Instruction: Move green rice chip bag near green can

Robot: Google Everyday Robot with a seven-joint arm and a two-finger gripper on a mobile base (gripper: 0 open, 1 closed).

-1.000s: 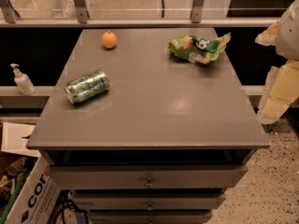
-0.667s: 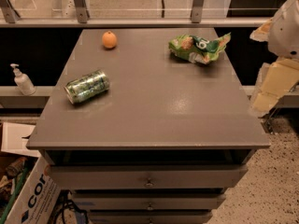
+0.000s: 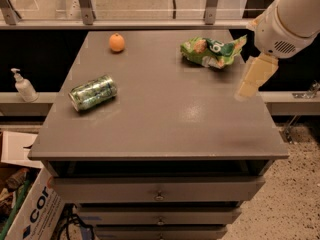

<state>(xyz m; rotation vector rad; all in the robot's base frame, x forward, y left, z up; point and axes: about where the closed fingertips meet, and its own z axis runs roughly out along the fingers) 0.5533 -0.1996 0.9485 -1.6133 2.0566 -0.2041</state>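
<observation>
The green rice chip bag lies crumpled at the back right of the grey table top; it is light green and shiny, with white lettering. The green can lies on its side at the left of the table, far from the bag. My gripper hangs from the white arm at the right, above the table's right edge. It is just right of the bag, slightly nearer the front, and holds nothing that I can see.
An orange sits at the back left of the table. Drawers are below the top. A soap pump bottle stands on a ledge at the left. A cardboard box is on the floor at the lower left.
The arm and gripper have moved left from the frame's right edge to above the table's right edge, closer to the bag. The bag, can and orange have not moved.
</observation>
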